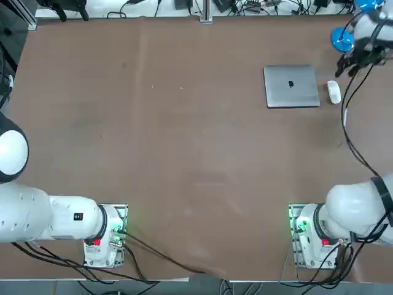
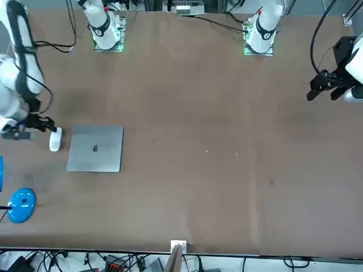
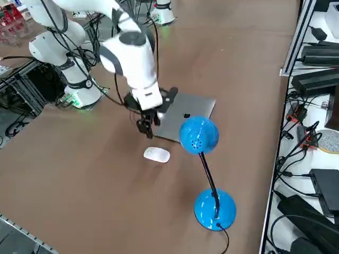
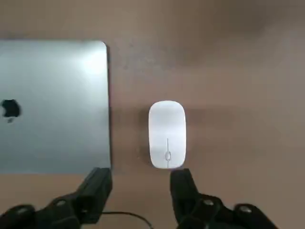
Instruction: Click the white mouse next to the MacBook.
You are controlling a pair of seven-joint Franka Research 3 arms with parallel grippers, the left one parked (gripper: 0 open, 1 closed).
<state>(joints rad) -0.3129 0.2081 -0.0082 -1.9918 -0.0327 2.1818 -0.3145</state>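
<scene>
I see the right gripper (image 4: pixel 138 188) released, fingers spread, hovering above the white mouse (image 4: pixel 167 134), which lies just beside the closed MacBook (image 4: pixel 52 105).

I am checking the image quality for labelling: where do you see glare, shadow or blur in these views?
Right wrist view: a bright glare patch on the MacBook lid; the white mouse casts a soft shadow beside it; the open fingers of the right gripper look slightly blurred. Right side view: glossy highlights on the blue lamp. Top view: even lighting on the table, mouse edges soft.
</scene>
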